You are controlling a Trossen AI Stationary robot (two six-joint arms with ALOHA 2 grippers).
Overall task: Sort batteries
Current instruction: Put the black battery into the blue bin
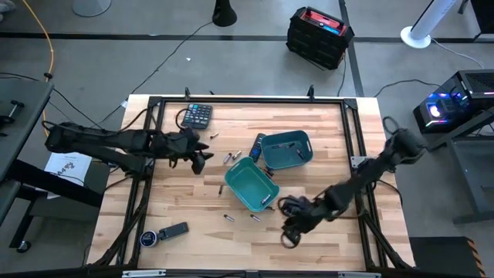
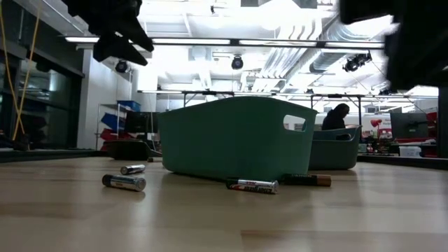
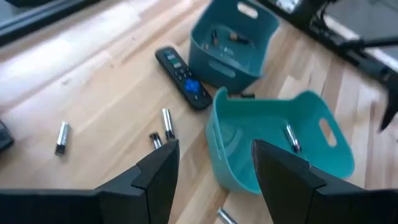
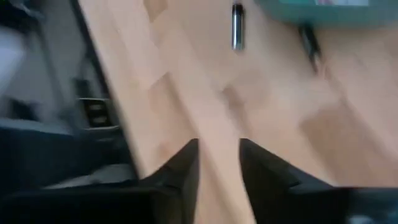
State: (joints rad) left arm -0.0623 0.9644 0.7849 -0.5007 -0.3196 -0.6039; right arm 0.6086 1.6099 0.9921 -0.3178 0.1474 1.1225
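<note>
Two teal bins sit mid-table: the nearer bin (image 1: pixel 251 185) holds one battery (image 3: pixel 291 138), and the farther bin (image 1: pixel 287 149) holds a few (image 3: pixel 224 38). Loose batteries lie flat on the wood: a pair (image 1: pixel 232 156) left of the bins, and others (image 1: pixel 228 218) (image 1: pixel 255 218) near the nearer bin's front, which also show in the low view (image 2: pixel 124 182) (image 2: pixel 252 185). My left gripper (image 1: pixel 202 158) hovers open left of the bins, with nothing between its fingers (image 3: pixel 214 168). My right gripper (image 1: pixel 289 232) hangs open over bare wood (image 4: pixel 217 155) near the front edge, short of a battery (image 4: pixel 237 26).
A black remote (image 1: pixel 256 145) lies against the farther bin. A dark calculator (image 1: pixel 196 115) sits at the far left. A small dark device (image 1: pixel 175 230) and a round blue object (image 1: pixel 148 238) lie at the near left. A black frame (image 1: pixel 351 154) borders the table.
</note>
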